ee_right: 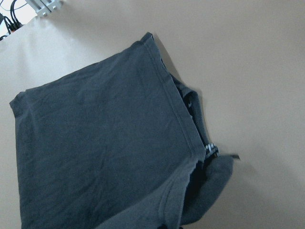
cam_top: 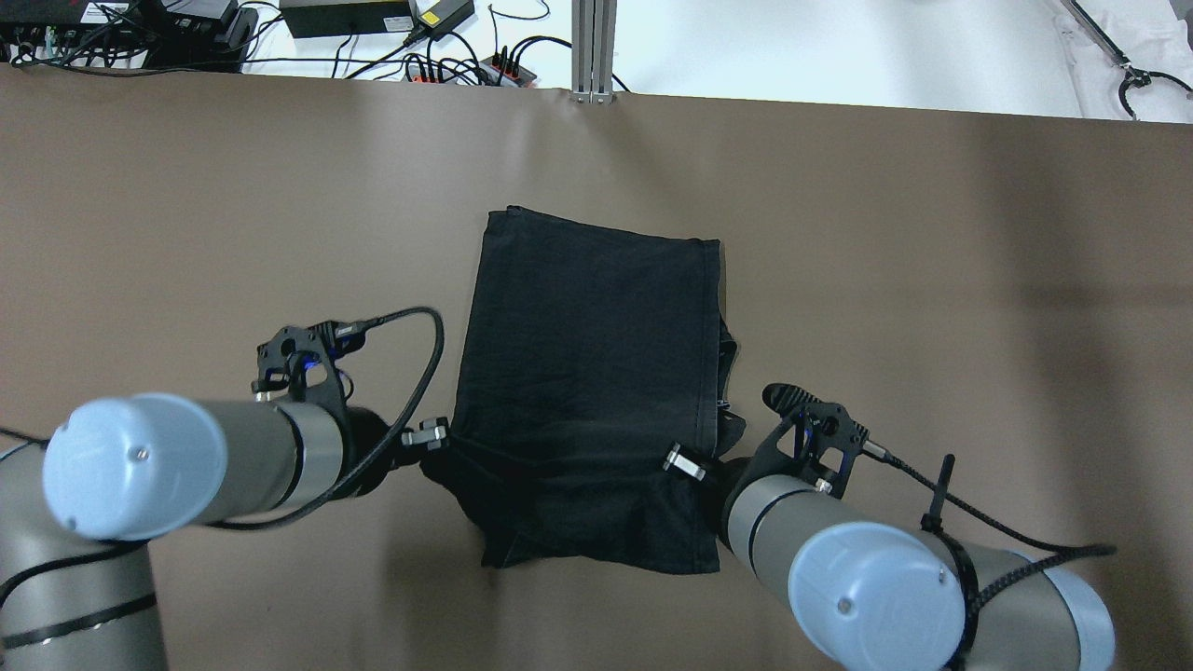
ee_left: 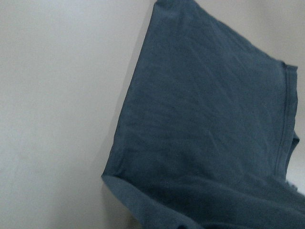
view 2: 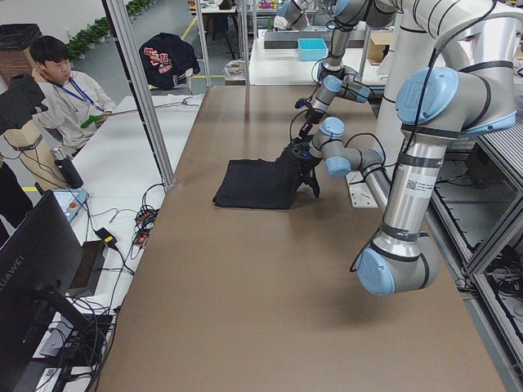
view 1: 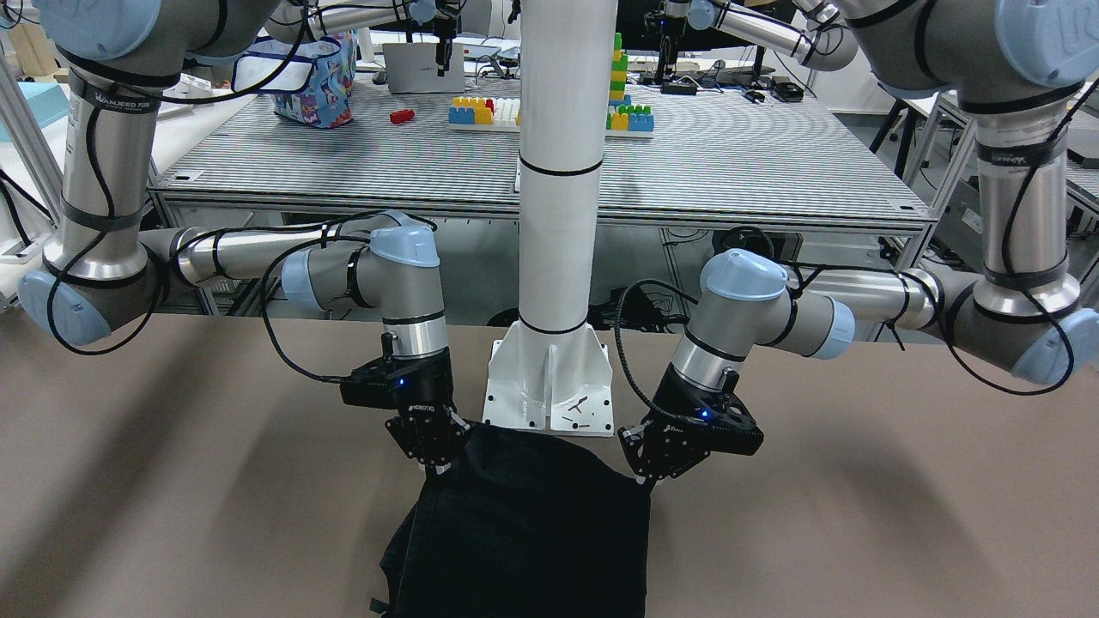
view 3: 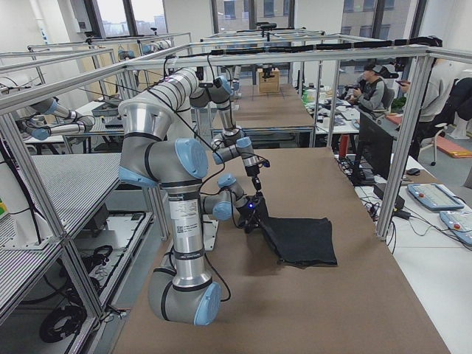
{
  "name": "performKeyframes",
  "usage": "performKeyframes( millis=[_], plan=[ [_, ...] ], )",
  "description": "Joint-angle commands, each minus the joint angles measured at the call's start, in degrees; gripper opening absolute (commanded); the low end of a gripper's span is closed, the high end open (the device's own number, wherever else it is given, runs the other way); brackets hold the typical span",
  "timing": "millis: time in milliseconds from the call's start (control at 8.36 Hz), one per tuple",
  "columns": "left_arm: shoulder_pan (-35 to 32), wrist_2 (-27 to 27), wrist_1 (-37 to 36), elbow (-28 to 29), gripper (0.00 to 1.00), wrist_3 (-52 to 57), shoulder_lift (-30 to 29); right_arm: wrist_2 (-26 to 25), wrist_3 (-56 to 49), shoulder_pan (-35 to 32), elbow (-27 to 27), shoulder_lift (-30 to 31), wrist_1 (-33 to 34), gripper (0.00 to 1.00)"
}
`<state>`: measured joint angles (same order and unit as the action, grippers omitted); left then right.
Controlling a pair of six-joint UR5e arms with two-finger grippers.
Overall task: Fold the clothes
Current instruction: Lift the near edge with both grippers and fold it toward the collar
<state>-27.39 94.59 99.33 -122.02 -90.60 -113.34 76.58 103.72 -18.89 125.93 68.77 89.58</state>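
A black garment (cam_top: 587, 354) lies folded in a rough rectangle on the brown table (cam_top: 186, 205). It also shows in the front view (view 1: 532, 524) and both wrist views (ee_left: 205, 133) (ee_right: 95, 143). My left gripper (cam_top: 429, 436) is shut on its left edge, some way up from the near corner. My right gripper (cam_top: 685, 463) is shut on its right edge, some way up from the near corner. The near edge is raised off the table and hangs down on the near side of the two grippers. In the front view the left gripper (view 1: 646, 481) is on the right and the right gripper (view 1: 438, 470) on the left. Extra folds of cloth stick out along the garment's right side.
The white robot pedestal (view 1: 554, 386) stands just behind the garment's near edge. Cables and power strips (cam_top: 419, 65) and an aluminium post (cam_top: 594, 47) lie past the table's far edge. An operator (view 2: 61, 90) sits beyond the table's far side.
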Motion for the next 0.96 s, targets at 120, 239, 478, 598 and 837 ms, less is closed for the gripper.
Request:
performKeyframes(
  millis=[120, 239, 478, 598, 837],
  plan=[
    [-12.3, 6.4, -5.2, 17.1, 0.0, 5.2, -15.7, 0.4, -4.6, -11.0, -13.0, -6.0, -0.3, 0.0],
    [-13.6, 6.4, -5.3, 21.9, 0.0, 6.4, -18.5, 0.4, -4.7, -12.3, -15.6, -7.4, -0.6, 0.0],
    [-16.2, 6.2, -5.2, 30.9, 0.0, 8.2, -23.9, 0.3, -4.4, -13.4, -23.7, -10.9, -5.8, 0.0],
    [-16.6, 5.7, -5.1, 35.0, 0.0, 8.5, -26.0, 0.3, -4.4, -13.8, -28.4, -13.3, -8.3, 0.0],
    [-16.6, 5.6, -4.7, 39.2, 0.0, 10.0, -27.4, 0.3, -4.8, -15.3, -37.2, -17.3, -12.6, 0.0]
  ],
)
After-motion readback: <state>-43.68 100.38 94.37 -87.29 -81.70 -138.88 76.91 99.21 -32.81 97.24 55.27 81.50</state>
